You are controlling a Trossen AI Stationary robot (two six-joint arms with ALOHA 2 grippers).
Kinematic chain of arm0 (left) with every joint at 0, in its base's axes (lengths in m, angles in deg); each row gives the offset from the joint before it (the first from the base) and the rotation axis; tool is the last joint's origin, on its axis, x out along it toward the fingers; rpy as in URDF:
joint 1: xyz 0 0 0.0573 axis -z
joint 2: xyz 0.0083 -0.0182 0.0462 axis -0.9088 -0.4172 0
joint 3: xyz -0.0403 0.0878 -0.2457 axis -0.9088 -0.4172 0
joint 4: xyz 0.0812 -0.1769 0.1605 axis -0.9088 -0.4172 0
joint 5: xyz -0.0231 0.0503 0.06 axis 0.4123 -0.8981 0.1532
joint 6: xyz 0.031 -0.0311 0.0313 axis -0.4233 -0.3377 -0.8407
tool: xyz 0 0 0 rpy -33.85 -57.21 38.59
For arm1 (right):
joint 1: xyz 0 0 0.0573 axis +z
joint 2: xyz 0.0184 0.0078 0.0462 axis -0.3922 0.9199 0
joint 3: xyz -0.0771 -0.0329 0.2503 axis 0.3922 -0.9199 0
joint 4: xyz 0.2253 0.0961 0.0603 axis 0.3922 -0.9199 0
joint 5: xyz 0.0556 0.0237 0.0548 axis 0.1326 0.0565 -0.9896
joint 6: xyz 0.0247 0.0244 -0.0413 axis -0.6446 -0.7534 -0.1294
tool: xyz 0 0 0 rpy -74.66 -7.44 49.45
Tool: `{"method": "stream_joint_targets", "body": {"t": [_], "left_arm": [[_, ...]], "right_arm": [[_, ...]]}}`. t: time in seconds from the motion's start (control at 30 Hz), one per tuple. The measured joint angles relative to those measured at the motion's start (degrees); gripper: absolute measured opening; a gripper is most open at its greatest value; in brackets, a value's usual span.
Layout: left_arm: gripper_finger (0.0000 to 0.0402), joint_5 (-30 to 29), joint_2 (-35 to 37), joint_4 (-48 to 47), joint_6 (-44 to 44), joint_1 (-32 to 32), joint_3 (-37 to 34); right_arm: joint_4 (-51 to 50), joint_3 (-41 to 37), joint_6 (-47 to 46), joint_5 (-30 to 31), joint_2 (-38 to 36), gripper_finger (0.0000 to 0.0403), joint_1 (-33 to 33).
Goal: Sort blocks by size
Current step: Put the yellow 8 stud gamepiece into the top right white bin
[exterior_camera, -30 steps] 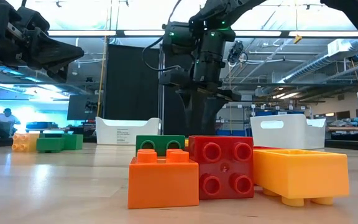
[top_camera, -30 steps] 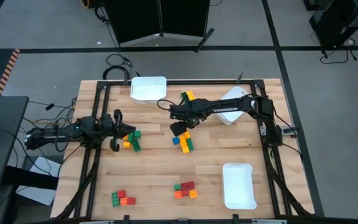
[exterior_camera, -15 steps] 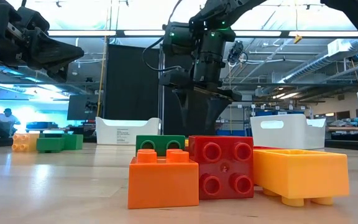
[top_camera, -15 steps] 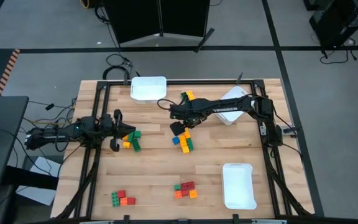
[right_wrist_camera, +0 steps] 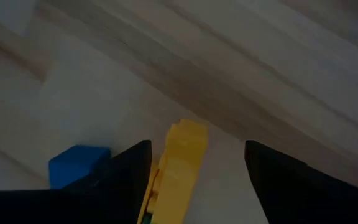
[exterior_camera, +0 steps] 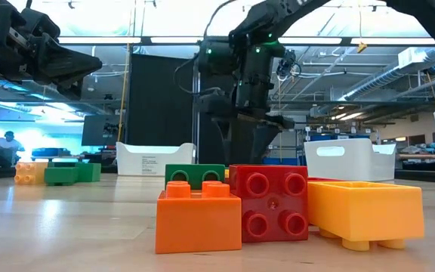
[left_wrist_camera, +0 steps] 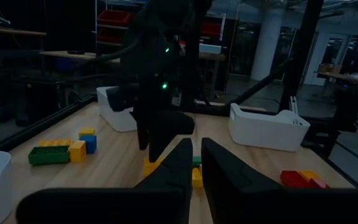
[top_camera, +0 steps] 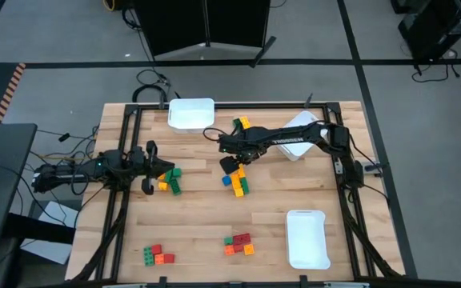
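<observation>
Blocks (exterior_camera: 266, 202): glossy smooth plastic. Table (top_camera: 198, 216): pale wood planks, slightly shiny. Bins (top_camera: 308, 238): white plastic, smooth. Arms (top_camera: 282, 140): dark, matt.

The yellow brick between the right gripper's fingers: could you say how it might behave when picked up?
The yellow brick looks like hard moulded plastic, so probably stiff and light. Its smooth sides may slip if the open right gripper pinches off-centre. Being blocky, it should slide rather than roll, perhaps nudging the blue block beside it.

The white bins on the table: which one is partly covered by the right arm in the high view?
The bin at the far right. The right arm crosses over it; the far-middle bin and the near-right bin lie uncovered.
</observation>
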Motion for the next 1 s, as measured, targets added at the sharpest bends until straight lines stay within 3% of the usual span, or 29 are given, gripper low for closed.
{"method": "stream_joint_targets", "body": {"t": [0.47, 0.63, 0.87, 1.0], "left_arm": [[0.0044, -0.02, 0.0, 0.11, 0.0, -0.01, 0.01], [0.0044, -0.02, 0.0, 0.11, -0.01, 0.0, 0.02], [0.0044, -0.02, 0.0, 0.11, -0.02, -0.01, 0.01], [0.0044, -0.02, 0.0, 0.11, 0.0, -0.01, 0.01]], "right_arm": [[3.69, -5.67, -1.46, -0.74, 0.29, 0.0226, -0.19], [4.48, -7.08, -2.61, -1.7, 0.27, 0.0188, -0.25], [4.63, -7.2, -2.58, -1.72, 0.27, 0.0102, -0.28], [4.63, -7.2, -2.55, -1.77, 0.25, 0.0102, -0.28]]}}
